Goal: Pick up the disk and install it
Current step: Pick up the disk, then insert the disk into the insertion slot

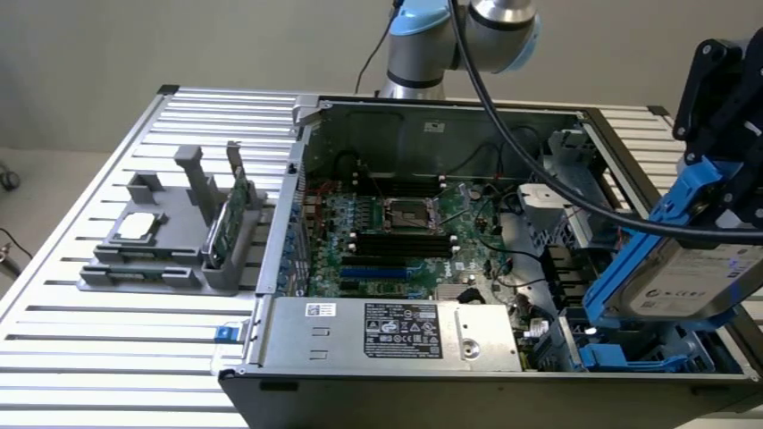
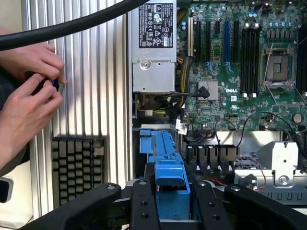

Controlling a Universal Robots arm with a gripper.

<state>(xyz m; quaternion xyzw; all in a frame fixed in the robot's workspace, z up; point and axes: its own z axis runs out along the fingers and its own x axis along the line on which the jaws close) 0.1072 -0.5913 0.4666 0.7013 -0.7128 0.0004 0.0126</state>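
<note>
Open computer case [image 1: 430, 125], sheet metal, lying on its side on a slatted aluminium table [image 1: 120, 357]. Inside it:
- a green motherboard [image 1: 399, 223] with black and blue slots and a square socket
- a boxy silver power supply [image 1: 399, 331] with a printed label
- a blue plastic bay piece [image 1: 620, 357] in the corner right below the gripper

Well apart from the gripper, across the case, is a grey plastic fixture [image 1: 155, 259]. It holds a small square silver chip [image 1: 138, 226] lying flat and a thin green card [image 1: 232, 223] standing on edge.

Black gripper [image 2: 173, 206], matte, bolted fingers [image 2: 144, 206]. It is clamped on the disk [image 1: 691, 277], with the fingers pressing either side of its blue carrier frame.

The disk is a flat silver-grey rectangle with a white label. It hangs under the gripper, tilted, over the case's bay corner and just above the blue bay piece. Whether it touches anything there can't be told.

A thick black cable [image 1: 537, 161] runs from the arm to the gripper.

In the wrist view a person's hands [image 2: 29, 62], off beyond the case edge, pinch a small dark item with a blue bit.
</note>
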